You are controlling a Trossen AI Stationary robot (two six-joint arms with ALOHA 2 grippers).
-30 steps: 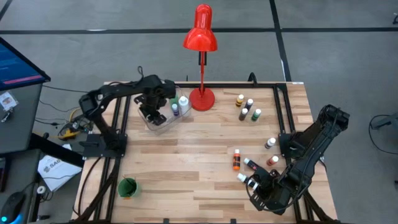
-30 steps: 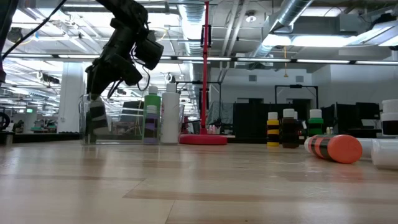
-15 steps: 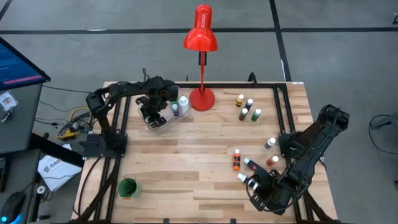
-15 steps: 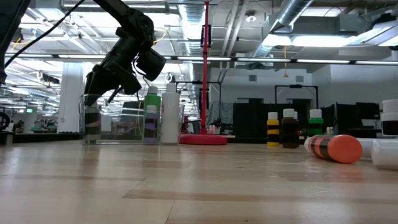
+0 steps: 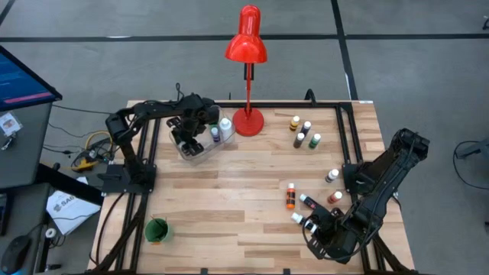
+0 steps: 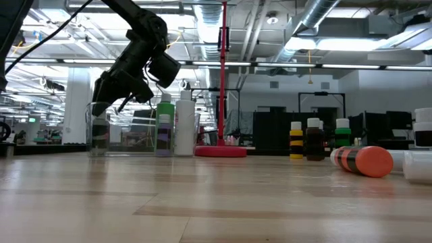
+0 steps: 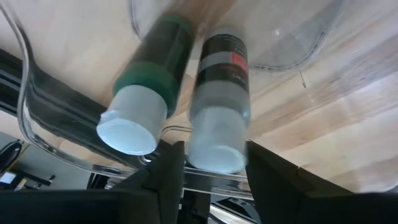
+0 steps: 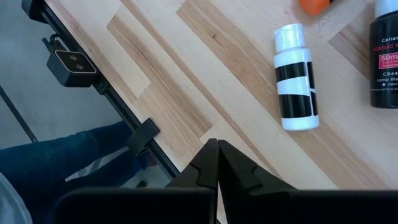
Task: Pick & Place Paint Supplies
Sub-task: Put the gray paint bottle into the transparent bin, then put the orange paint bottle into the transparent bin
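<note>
Bottles are what the left gripper is dealing with right now: it's hanging over the clear plastic bin at the back-left of the counter, and the left wrist view is showing its fingers spread apart with a dark bottle sitting between them and a green bottle right next to it, both white-capped and inside the bin. Can't tell if the fingers are actually touching the dark one. From the low view, a purple bottle and a white bottle are standing upright at the bin too, just beside the red desk lamp. Four more little bottles are grouped near the back-right, and a few others are scattered front-right, including an orange one lying down. The right gripper is parked low at the front-right edge with its fingers pressed together, holding nothing, and a white-and-black bottle is lying on its side nearby. A green cup is sitting front-left.
</note>
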